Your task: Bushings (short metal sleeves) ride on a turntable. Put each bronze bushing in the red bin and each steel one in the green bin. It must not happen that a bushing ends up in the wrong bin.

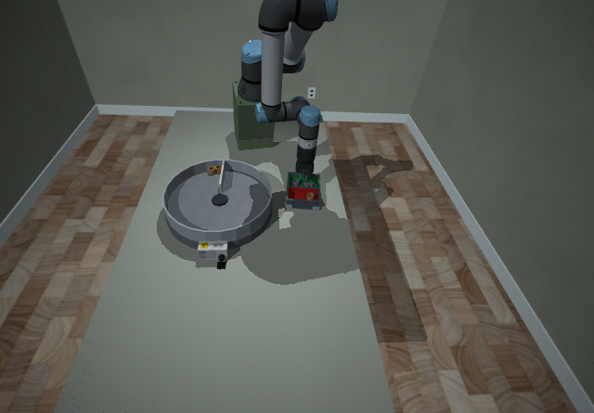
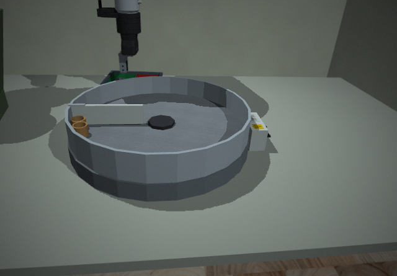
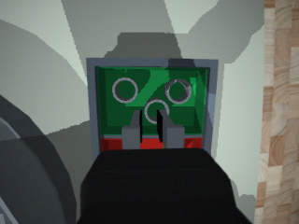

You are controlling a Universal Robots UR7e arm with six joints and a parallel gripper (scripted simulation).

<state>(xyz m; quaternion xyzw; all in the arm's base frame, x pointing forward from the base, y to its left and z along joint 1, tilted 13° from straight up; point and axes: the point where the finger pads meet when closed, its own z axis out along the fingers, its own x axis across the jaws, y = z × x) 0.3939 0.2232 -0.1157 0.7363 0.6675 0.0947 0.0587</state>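
Note:
My gripper (image 1: 304, 174) (image 2: 123, 70) (image 3: 149, 119) is partly open and empty, low over the green compartment (image 3: 106, 112) of the two-part bin. Three steel bushings stand in it: one (image 3: 114, 90) back left, one (image 3: 189, 91) back right, and one (image 3: 156, 100) in the middle, seen just beyond my fingertips in the wrist view. The red compartment (image 1: 296, 192) (image 3: 109, 144) holds a bronze bushing (image 1: 310, 196). Two bronze bushings, one (image 1: 211, 171) (image 2: 80, 129) nearer the rim and one (image 1: 218, 169) (image 2: 78, 119) against the divider, stand on the turntable (image 1: 191, 207) (image 2: 192, 132).
A pale upright divider (image 1: 221, 175) (image 2: 111, 114) runs from the turntable's rim towards its dark hub (image 1: 219, 200) (image 2: 161, 122). A raised wall (image 2: 162, 167) rings the turntable. A white box (image 1: 213, 251) (image 2: 258, 138) stands at its outer side. The green pedestal (image 1: 254, 128) is behind.

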